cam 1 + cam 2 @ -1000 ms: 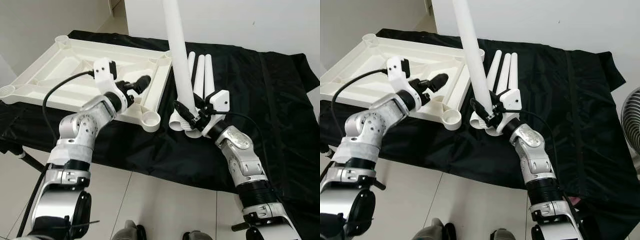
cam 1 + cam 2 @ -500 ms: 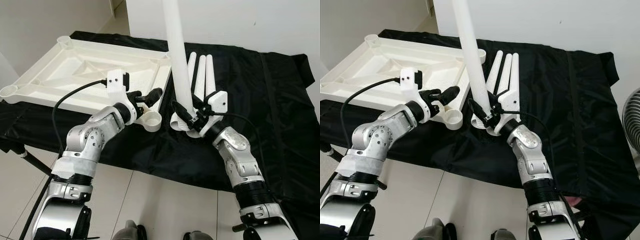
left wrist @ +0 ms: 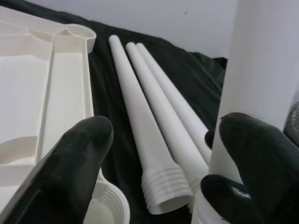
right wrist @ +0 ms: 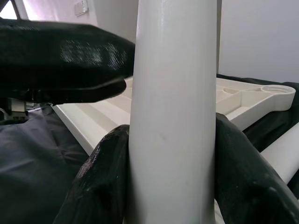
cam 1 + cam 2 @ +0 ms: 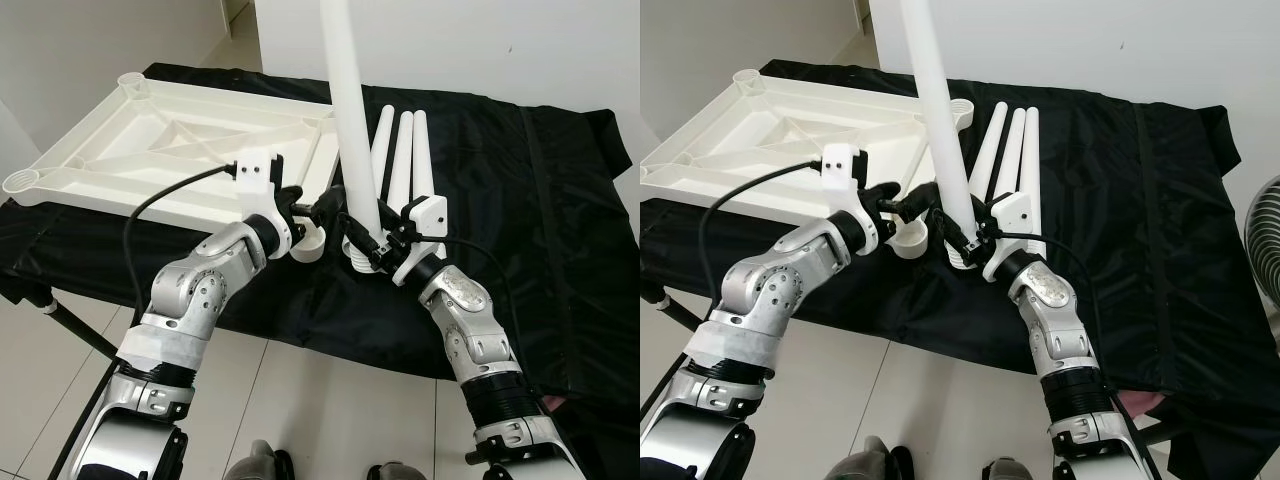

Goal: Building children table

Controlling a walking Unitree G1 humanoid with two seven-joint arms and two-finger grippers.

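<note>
The white tabletop (image 5: 150, 150) lies upside down on the black cloth, one round corner socket (image 5: 308, 243) nearest me. My right gripper (image 5: 365, 245) is shut on a long white leg (image 5: 345, 120), holding it upright with its wide end just right of that socket; the fingers (image 4: 103, 182) press both sides of the leg (image 4: 173, 116). My left gripper (image 5: 318, 208) is open above the socket, its fingers (image 3: 70, 163) spread, one close beside the upright leg (image 3: 261, 60). Three more legs (image 5: 400, 150) lie side by side on the cloth behind.
The black cloth (image 5: 560, 200) covers the whole work surface and drapes over its front edge above the tiled floor (image 5: 330, 400). A white wall stands close behind. A fan (image 5: 1265, 240) shows at the far right.
My left gripper has swung right from over the tabletop to the corner socket, beside the upright leg. The right gripper has carried the leg slightly left.
</note>
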